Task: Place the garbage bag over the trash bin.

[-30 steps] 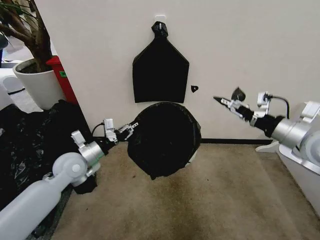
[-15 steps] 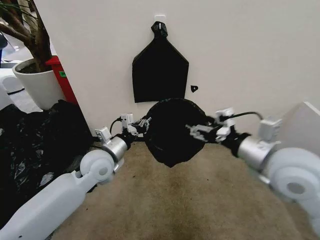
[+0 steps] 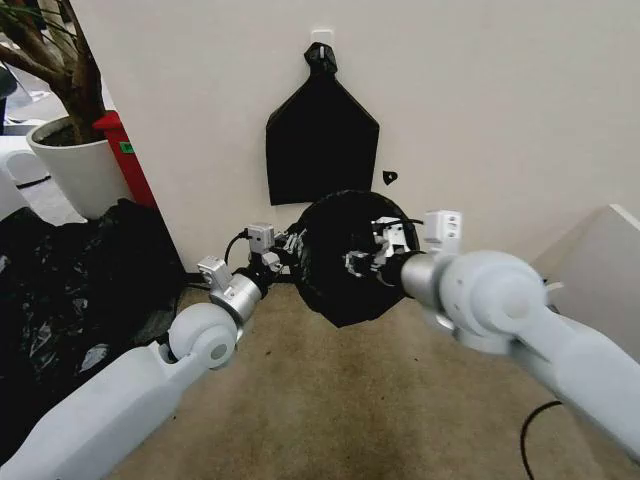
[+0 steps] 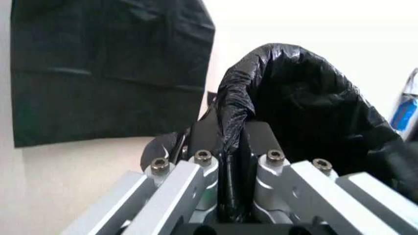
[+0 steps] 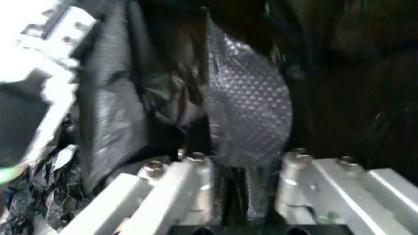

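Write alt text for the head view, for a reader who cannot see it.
Both grippers are at a black garbage bag held up in front of a white wall: the left gripper at its left edge, the right gripper over its middle. A flat black bundle hangs on the wall above it.

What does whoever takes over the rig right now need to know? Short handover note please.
Left gripper: shut on the garbage bag, pinching its rim on the left side.
Right gripper: at the bag's middle, closing on a fold of plastic in its wrist view.
The bag is held up in the air by the wall; the trash bin itself is not in view.
Left to do: get the bag over the bin's rim all round, then release.
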`<state>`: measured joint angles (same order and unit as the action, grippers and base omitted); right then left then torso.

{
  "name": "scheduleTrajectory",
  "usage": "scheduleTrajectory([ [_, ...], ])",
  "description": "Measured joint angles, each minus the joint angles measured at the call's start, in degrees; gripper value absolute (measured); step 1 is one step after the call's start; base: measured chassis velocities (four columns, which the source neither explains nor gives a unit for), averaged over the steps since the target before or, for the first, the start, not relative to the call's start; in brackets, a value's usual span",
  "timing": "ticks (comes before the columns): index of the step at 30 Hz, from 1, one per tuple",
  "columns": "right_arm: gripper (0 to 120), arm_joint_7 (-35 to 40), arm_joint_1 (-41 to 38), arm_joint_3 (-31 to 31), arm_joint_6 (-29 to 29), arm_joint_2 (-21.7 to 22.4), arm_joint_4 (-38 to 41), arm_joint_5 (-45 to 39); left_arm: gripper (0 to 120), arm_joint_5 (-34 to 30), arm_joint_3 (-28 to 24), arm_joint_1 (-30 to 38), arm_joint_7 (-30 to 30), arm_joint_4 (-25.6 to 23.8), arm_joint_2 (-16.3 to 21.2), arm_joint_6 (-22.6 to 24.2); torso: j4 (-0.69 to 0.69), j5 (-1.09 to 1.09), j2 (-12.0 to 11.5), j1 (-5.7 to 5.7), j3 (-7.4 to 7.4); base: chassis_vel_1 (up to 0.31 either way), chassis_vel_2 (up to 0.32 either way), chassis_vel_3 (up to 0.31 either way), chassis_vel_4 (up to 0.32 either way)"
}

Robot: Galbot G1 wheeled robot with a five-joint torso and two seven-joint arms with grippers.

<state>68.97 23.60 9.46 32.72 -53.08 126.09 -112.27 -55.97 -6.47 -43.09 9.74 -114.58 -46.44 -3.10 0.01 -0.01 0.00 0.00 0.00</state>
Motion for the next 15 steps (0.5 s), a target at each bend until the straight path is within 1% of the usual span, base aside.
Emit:
scheduleTrajectory([
  [2, 1, 2.21, -0.52, 0.48, -1.36, -1.15, -1.7, -1.5, 5, 0.42, 0.39, -0.35, -0.65, 0.0, -0.01, -0.21, 0.01, -0.01, 0.0, 0.0, 0.0, 0.0, 0.0, 0.0, 0.0],
  [9, 0, 5.33, -0.64, 1.52, -3.96, -2.87, -3.73, -4.28, 5, 0.62, 1.01, -0.19, -2.01, 0.09, -0.2, -0.61, 0.0, 0.0, 0.0, 0.0, 0.0, 0.0, 0.0, 0.0, 0.0],
  [15, 0, 5.49, 0.82, 2.72, -4.7, -3.51, -4.0, -4.09, 5, 0.57, 1.12, 0.79, -2.47, 0.68, -1.01, -0.71, -0.01, 0.0, 0.0, 0.0, 0.0, 0.0, 0.0, 0.0, 0.0],
])
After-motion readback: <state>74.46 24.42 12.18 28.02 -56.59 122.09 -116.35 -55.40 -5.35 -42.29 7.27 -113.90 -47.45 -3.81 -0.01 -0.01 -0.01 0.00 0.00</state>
